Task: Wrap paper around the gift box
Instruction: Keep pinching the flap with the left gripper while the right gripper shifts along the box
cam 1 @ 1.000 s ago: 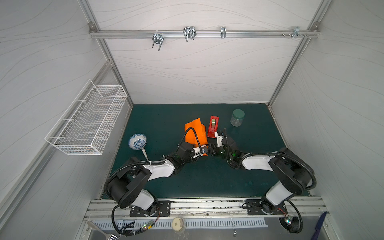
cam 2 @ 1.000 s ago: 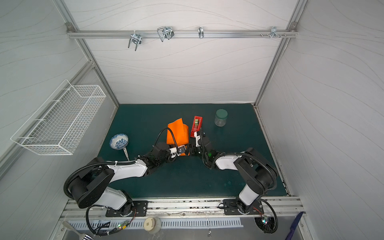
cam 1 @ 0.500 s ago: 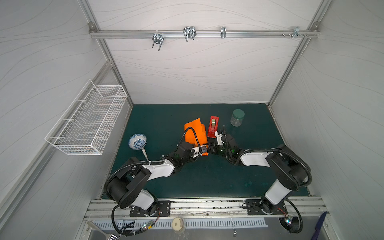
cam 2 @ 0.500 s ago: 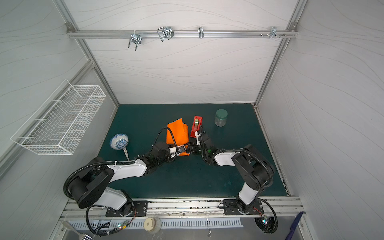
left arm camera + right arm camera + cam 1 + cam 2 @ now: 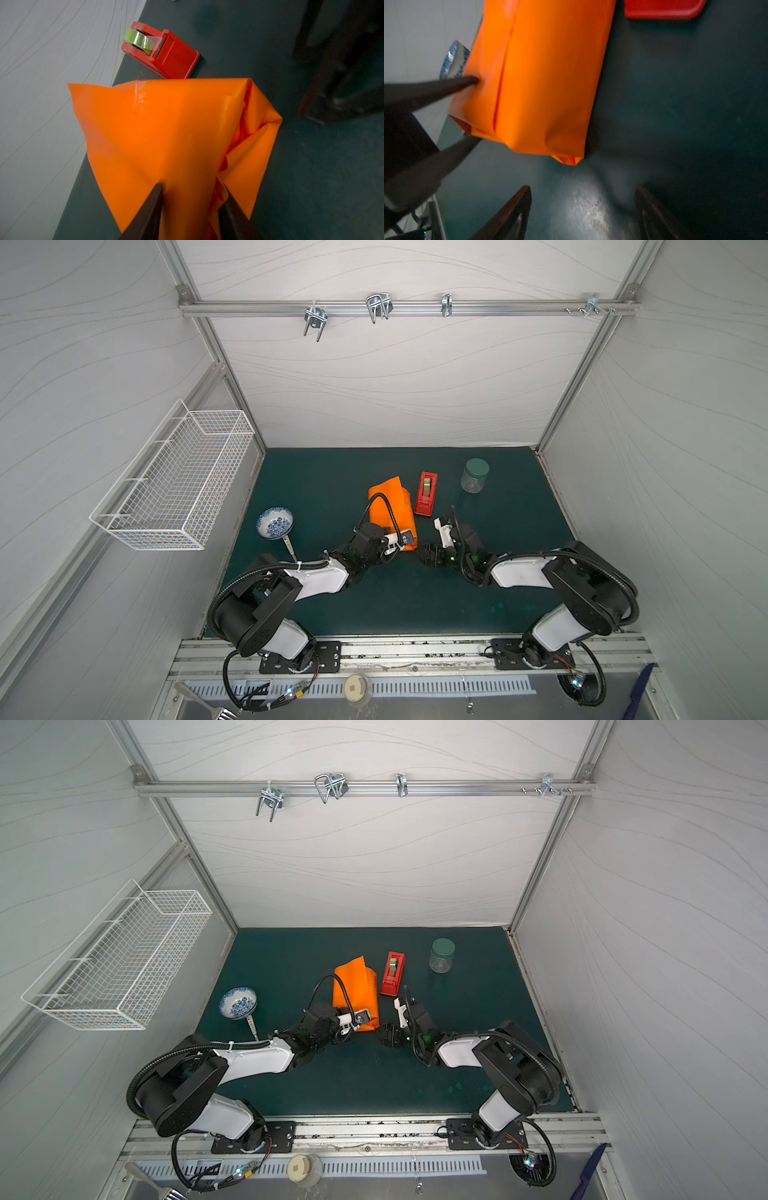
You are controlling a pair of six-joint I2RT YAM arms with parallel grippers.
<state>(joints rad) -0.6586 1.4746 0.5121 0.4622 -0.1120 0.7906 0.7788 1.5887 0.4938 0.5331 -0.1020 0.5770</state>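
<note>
The paper (image 5: 390, 506) lies as a long orange parcel at the centre of both top views, its long axis running up-frame toward the back wall; the gift box does not show, presumably inside; the left gripper (image 5: 192, 186) is clamped, half-closed, on the parcel's lower end; the right gripper (image 5: 583, 188) stands wide and empty over bare mat (image 5: 332, 481), just right of that end, so the loose corner lies to its left; the tape dispenser (image 5: 427, 493) sits just right of the parcel.

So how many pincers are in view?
2. The left pincer is closed on the near end of the paper; the right pincer stands open over the mat, just short of the paper.
</note>
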